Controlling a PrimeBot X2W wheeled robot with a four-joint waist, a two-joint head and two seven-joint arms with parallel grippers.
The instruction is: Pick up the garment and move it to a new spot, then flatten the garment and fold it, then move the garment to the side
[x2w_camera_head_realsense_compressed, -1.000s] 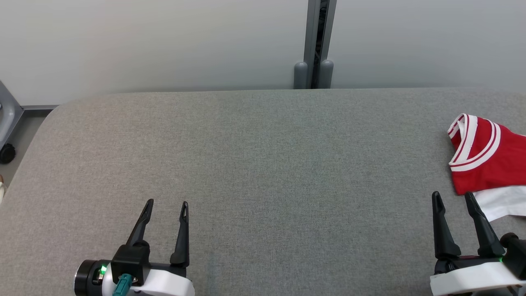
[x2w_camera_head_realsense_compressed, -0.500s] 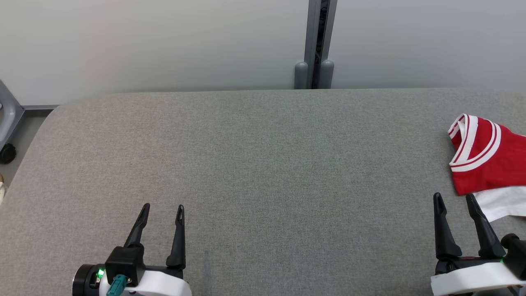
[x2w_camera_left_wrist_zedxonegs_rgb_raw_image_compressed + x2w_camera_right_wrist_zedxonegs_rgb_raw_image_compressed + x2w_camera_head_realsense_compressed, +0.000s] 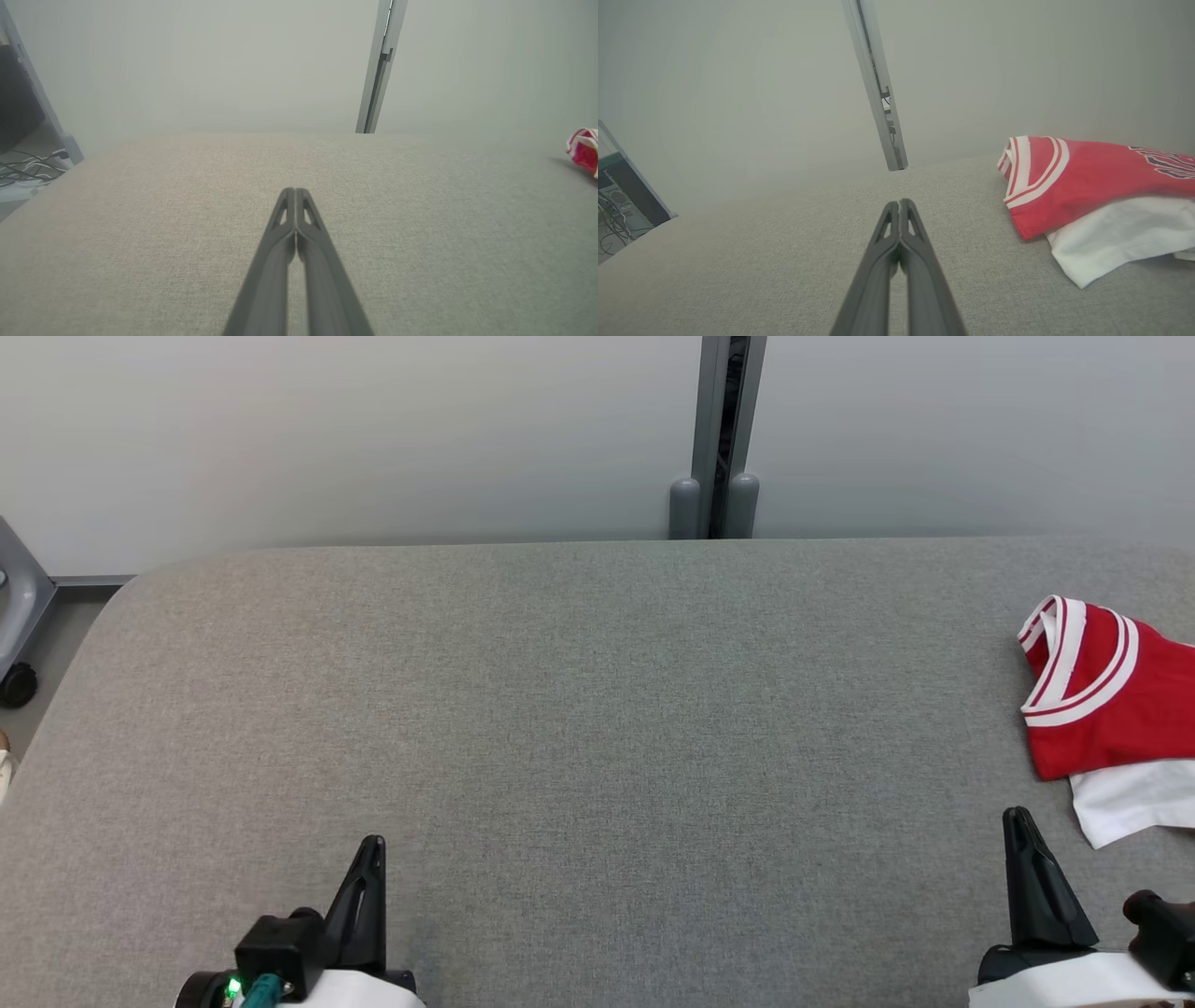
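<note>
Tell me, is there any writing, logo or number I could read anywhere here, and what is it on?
No text here reads clearly.
Dark lettering on the red part of the garment, seen in the right wrist view: cut off at the picture's edge and too blurred to read.
I can make out no other words, numbers or signs.

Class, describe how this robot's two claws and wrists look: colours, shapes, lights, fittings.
The left claw and right claw each have two long, dark, tapering fingers with slotted cut-outs near pointed tips, set in a black mount on a white wrist casing. The left wrist carries a green light and a teal plug.
</note>
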